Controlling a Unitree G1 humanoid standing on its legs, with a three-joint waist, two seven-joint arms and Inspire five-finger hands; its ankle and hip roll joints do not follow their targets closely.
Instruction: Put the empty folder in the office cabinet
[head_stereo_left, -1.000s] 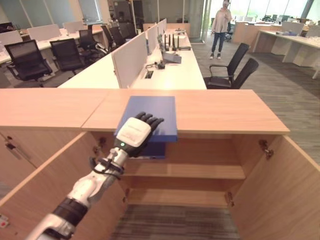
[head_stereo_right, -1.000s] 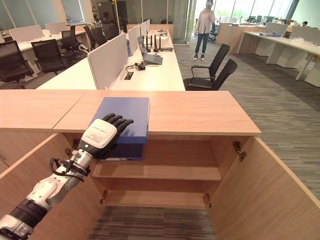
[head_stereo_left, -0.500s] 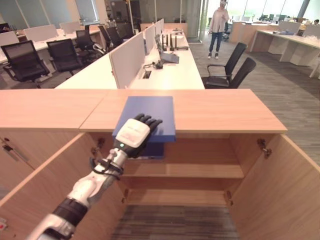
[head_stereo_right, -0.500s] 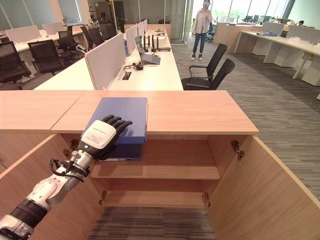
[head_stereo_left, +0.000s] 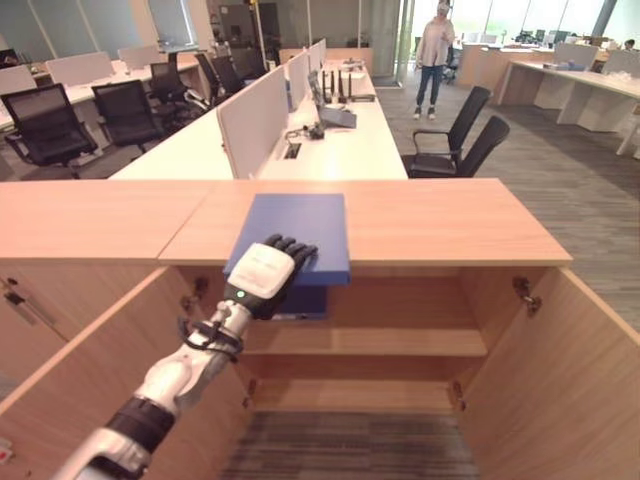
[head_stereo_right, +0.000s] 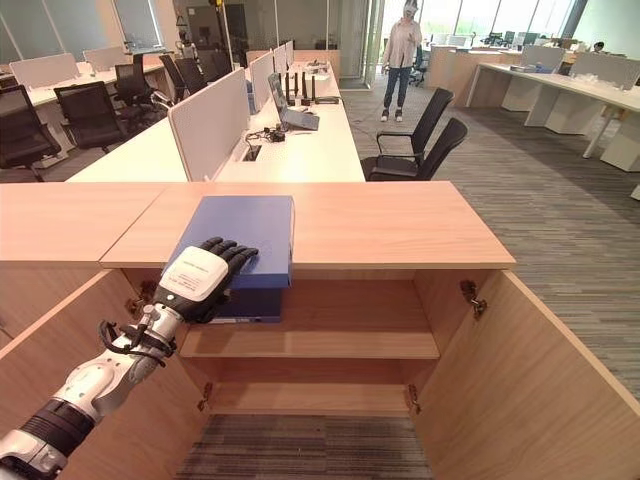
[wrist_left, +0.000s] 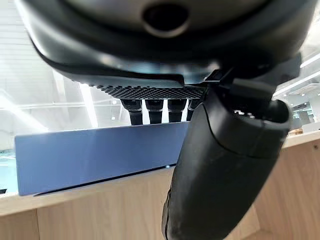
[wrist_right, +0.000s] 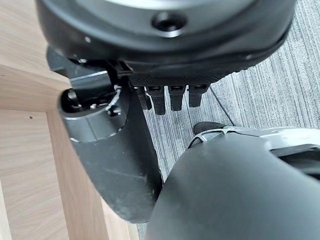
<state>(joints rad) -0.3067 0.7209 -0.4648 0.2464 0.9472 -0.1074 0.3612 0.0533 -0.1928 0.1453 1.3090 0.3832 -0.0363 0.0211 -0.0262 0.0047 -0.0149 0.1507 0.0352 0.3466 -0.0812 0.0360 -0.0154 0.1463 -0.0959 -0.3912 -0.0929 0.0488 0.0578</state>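
**Folder on the cabinet top, not yet gripped or inside**

At the left of the scene, your left hand (head_stereo_left: 262, 272) reached in from the near side and lay on the near edge of the blue folder (head_stereo_left: 300, 224). Its fingers (head_stereo_right: 232, 250) rested over the cover, and in the left wrist view the thumb (wrist_left: 225, 165) sat below the overhanging edge, but you did not yet have the folder pinched between them.

The folder lay flat on the top of the office cabinet (head_stereo_left: 440, 220), its near edge jutting out past the front lip above the open compartment. Both cabinet doors (head_stereo_right: 520, 380) stood open, and the shelf (head_stereo_left: 370, 342) inside held another blue folder.

Your right hand (wrist_right: 107, 145) hung low beside the cabinet's wooden side, over the carpet, fingers relaxed and holding nothing.

By my reading, you had yet to take the grasp. Drawing the folder off the top, lowering it and sliding it onto the shelf were all left to do.
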